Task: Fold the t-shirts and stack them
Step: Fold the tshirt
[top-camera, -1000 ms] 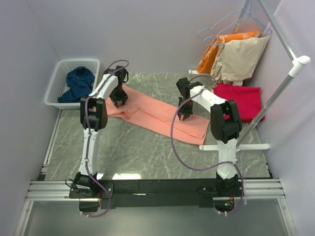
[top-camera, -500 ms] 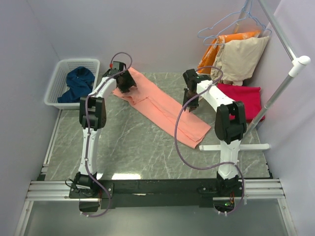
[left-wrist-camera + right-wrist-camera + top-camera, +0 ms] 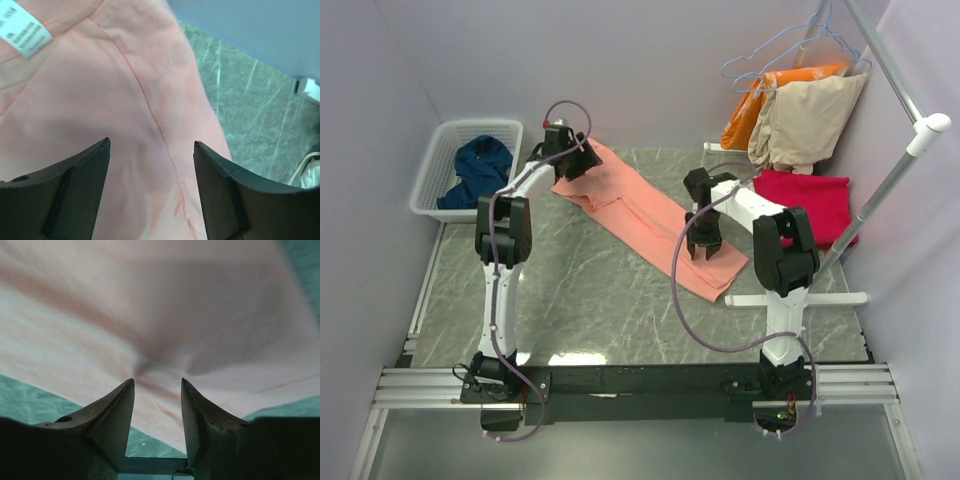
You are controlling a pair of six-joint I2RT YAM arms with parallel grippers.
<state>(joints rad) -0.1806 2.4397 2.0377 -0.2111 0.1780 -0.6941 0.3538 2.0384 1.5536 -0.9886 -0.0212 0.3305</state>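
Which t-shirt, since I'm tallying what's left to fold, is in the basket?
The navy-blue t-shirt, crumpled in the white basket at left. The salmon-pink t-shirt lies on the table; the crimson-red t-shirt lies at right.

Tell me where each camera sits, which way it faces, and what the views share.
Top external: fixed above and behind the arm bases, looking down on the table; both arms show whole, with left end effector and right end effector.
Left wrist: on the left arm, looking down through its open end effector at the salmon-pink t-shirt and white neck label.
Right wrist: on the right arm, looking down through its open end effector at that shirt's other end.
Shared: all three see the salmon-pink t-shirt.
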